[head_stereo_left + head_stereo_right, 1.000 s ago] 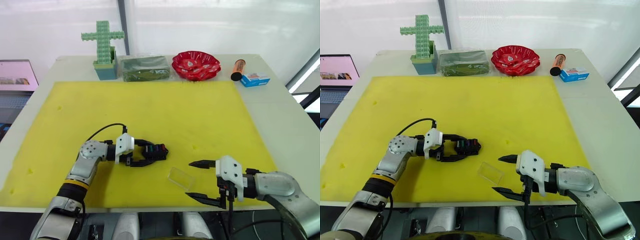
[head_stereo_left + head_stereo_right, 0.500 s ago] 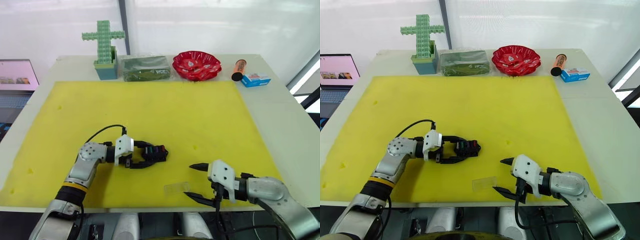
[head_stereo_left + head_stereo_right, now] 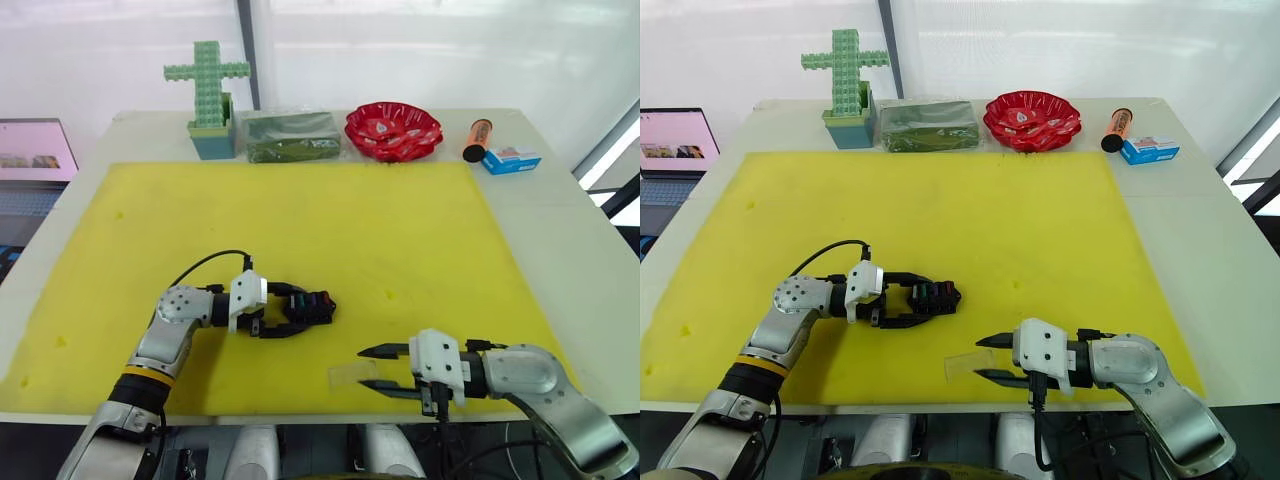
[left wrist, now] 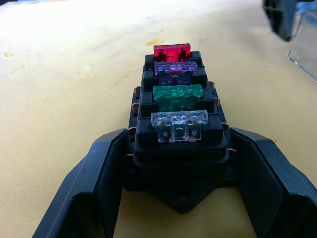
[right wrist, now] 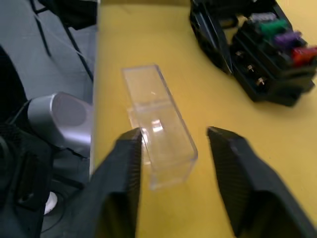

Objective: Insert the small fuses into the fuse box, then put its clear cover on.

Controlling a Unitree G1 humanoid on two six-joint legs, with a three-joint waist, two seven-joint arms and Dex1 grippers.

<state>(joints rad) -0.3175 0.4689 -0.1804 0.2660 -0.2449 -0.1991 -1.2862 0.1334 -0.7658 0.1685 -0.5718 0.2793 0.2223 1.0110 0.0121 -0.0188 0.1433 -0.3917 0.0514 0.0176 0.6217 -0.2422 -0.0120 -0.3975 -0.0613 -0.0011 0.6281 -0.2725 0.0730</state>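
Compared with half a second earlier, the right gripper [image 3: 373,369] has turned to point along the front edge of the yellow mat [image 3: 300,215] toward the clear cover [image 3: 353,374], and its fingers stand closer together though still parted; the cover itself has barely shifted. The cover lies on the mat just inside its front edge, near the middle of that edge, with little mat left in front of it. The right wrist view shows the cover [image 5: 158,144] reaching in between the two open fingertips [image 5: 130,148]; it seems to touch the one nearer the mat's edge, though contact is hard to judge. The left gripper [image 3: 925,301] has not moved and remains closed on the fuse box [image 4: 177,130], which rests on the mat left of centre, well apart from every edge. The small fuses [image 4: 177,94], grey, green, purplish and red, sit in a row in its top slots. Broad open mat extends behind both grippers to the far edge.
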